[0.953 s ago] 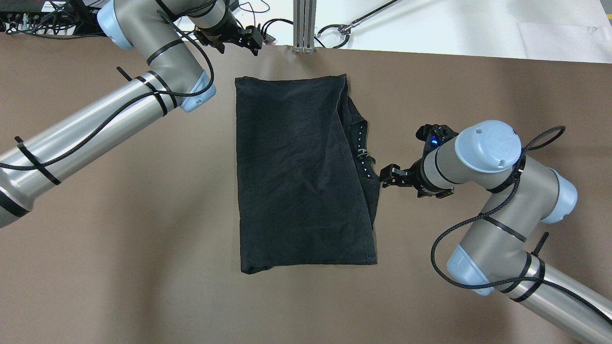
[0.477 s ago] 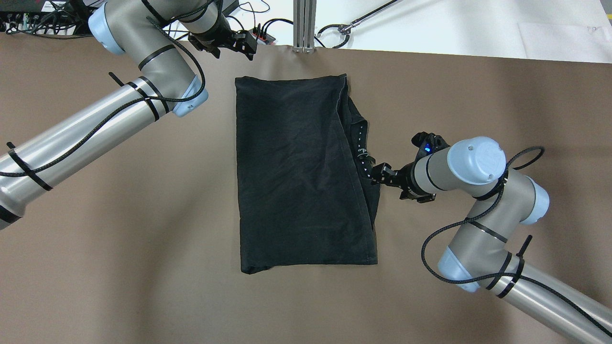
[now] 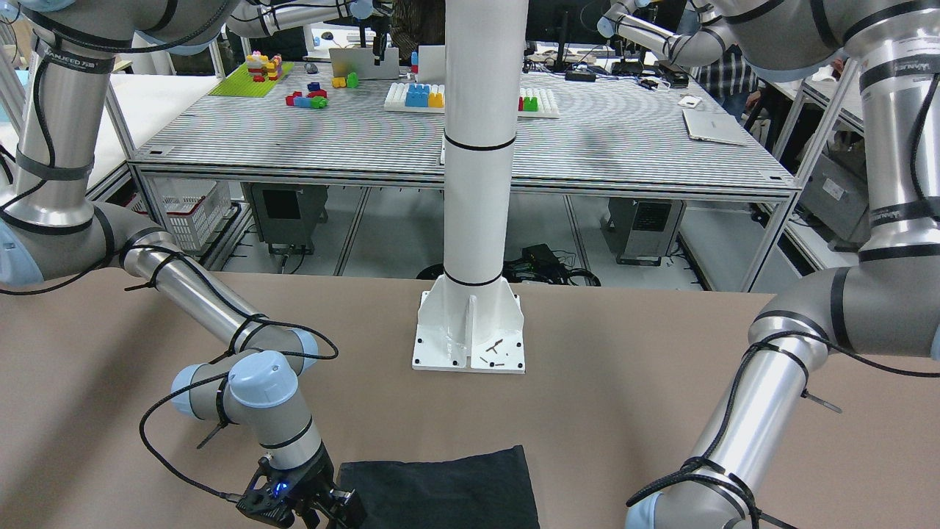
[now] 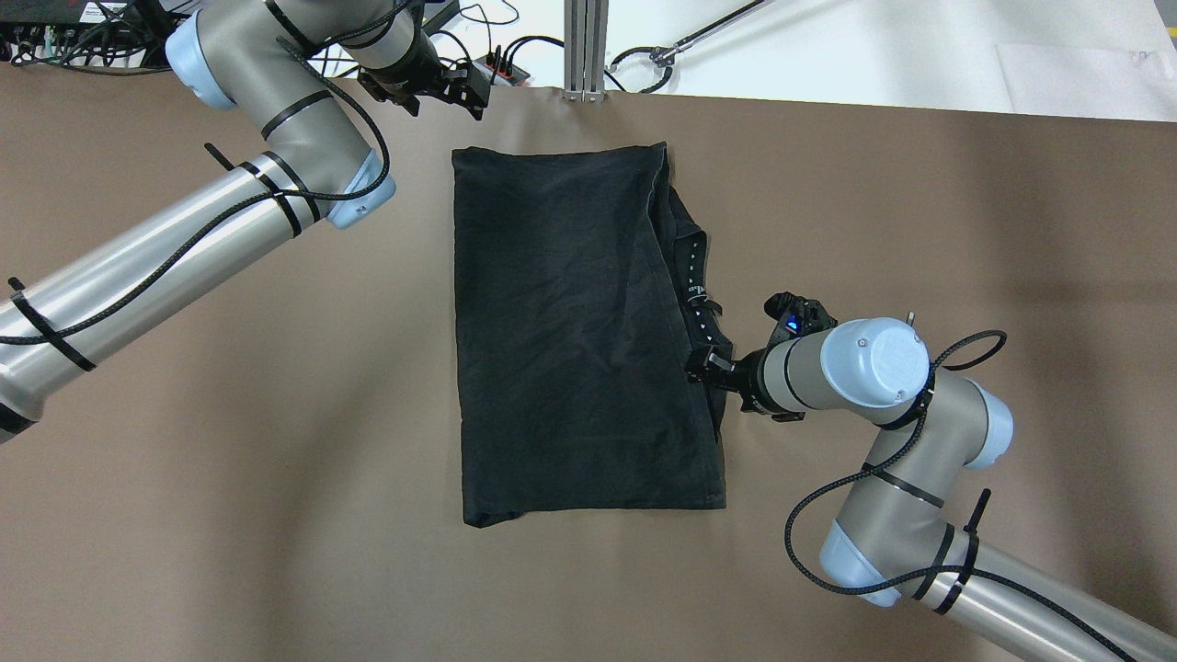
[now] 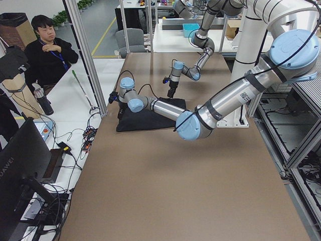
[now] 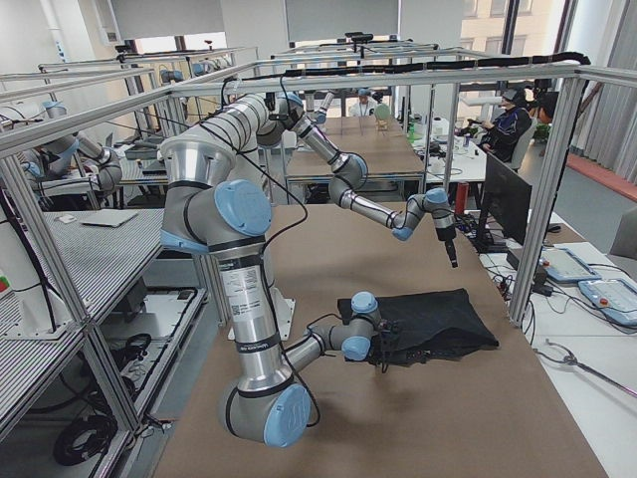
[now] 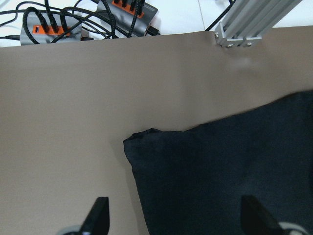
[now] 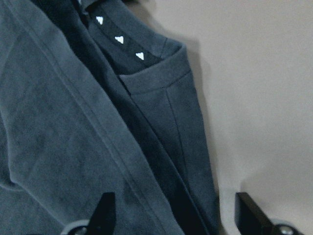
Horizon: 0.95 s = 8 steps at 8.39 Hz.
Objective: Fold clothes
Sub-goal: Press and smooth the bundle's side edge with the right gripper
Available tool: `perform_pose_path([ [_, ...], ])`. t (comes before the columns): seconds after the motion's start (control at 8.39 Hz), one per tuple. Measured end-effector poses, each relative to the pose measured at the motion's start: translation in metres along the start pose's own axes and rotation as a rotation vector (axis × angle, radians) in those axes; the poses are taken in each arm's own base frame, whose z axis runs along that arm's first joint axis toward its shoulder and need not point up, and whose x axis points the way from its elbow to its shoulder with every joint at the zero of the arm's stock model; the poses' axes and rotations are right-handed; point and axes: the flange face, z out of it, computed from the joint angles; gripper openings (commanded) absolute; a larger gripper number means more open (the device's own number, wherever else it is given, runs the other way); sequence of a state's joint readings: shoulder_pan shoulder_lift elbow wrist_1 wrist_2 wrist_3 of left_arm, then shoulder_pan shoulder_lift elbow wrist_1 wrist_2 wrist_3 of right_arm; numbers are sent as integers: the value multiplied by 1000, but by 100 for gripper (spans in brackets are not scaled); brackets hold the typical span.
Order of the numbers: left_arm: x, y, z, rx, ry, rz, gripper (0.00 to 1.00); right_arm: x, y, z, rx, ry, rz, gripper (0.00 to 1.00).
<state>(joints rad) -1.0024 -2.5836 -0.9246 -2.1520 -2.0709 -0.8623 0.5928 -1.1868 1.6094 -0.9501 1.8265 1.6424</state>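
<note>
Brown table point(image 4: 230, 478), ribbed bench point(image 3: 624, 139) beyond, black clothes point(image 4: 570, 331) laid flat, left fingers point(image 7: 99, 216) spread, right fingers point(image 8: 105, 214) spread at right edge.

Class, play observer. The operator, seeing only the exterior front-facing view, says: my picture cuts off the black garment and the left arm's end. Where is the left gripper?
Observer: The left gripper hovers open above the table by the garment's far left corner.
Operator: And the right gripper's jaws?
Observer: The right gripper is open, astride the garment's right edge.
Operator: Any markings there?
Observer: Small white triangles on the fabric beside it.
</note>
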Motion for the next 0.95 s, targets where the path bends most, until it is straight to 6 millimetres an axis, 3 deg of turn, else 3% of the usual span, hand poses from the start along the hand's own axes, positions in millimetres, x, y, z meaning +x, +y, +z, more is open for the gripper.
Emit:
perform_pose_path([
  [0.36,-4,3,4,-4,-3,0,95,-1,14,6,20,-2,2,72],
  [0.72,-6,4,4,-4,-3,-1,95,-1,22,7,23,-3,-4,20],
  [0.83,-6,4,4,-3,-3,-1,95,-1,24,5,24,-7,-5,5],
  [0.95,-7,4,4,-3,-3,-2,95,-2,25,2,25,-12,-6,0],
])
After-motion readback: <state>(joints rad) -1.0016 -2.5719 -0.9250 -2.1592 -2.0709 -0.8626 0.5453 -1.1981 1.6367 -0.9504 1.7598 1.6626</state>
